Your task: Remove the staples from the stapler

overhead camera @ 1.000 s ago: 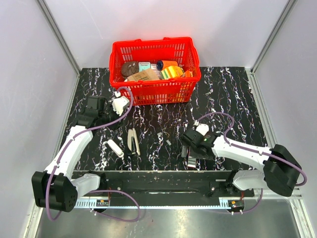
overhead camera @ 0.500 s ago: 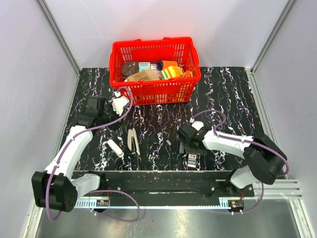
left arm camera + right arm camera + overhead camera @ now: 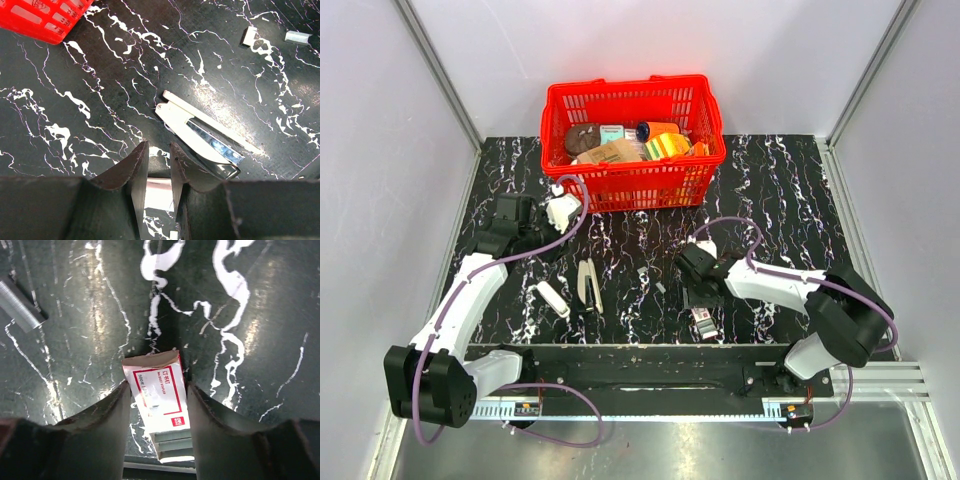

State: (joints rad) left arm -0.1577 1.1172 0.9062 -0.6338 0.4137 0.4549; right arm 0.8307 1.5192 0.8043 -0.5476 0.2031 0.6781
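The stapler [image 3: 588, 285] lies opened on the black marbled table, its pale body and silvery channel [image 3: 200, 135] plain in the left wrist view. My left gripper [image 3: 542, 245] hangs left of it and apart from it. Its jaws [image 3: 159, 145] are open by a narrow gap with a white oblong piece showing through. My right gripper [image 3: 697, 297] is low over a small red-and-white staple box [image 3: 703, 320]. The box [image 3: 155, 395] lies slightly askew between its fingers, staple strips poking from its near end. The right gripper [image 3: 157, 387] is open, each finger a sliver from the box.
A red basket [image 3: 620, 90] full of goods stands at the back, its corner [image 3: 45, 17] in the left wrist view. Two loose staple strips [image 3: 643, 272] [image 3: 660, 287] lie mid-table. A white oblong piece [image 3: 552, 298] lies left of the stapler. Grey walls enclose the table.
My right arm has folded inward and its gripper has slid left over the staple box, with its jaws narrowing from wide open. The left arm and stapler have not moved.
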